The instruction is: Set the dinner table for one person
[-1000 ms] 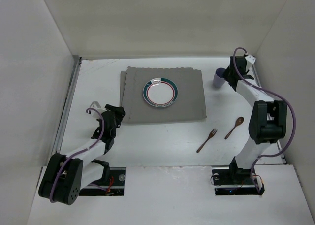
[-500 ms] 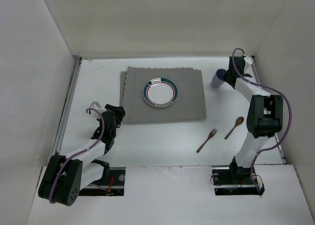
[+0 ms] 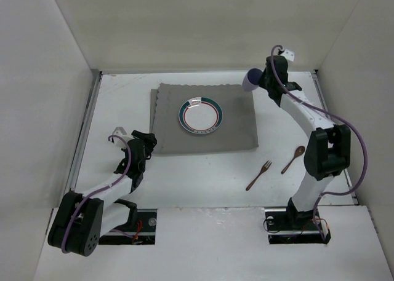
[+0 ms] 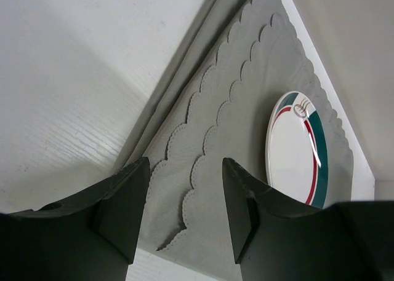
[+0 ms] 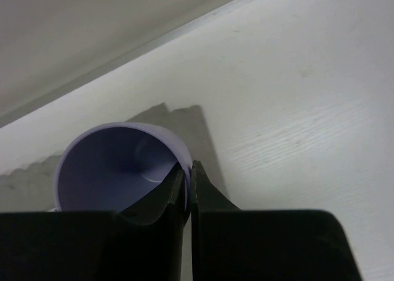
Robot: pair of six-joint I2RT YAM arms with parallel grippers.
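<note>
Once the right gripper [image 5: 188, 179] clamped, cup [image 5: 104, 170] moved left.

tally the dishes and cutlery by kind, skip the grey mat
plate: 1
cup: 1
fork: 1
spoon: 1
total: 4

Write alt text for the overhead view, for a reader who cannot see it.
The right hand grips a lilac cup at the far right corner of a grey mat holding a plate. A fork and spoon lie on the white table.
</note>
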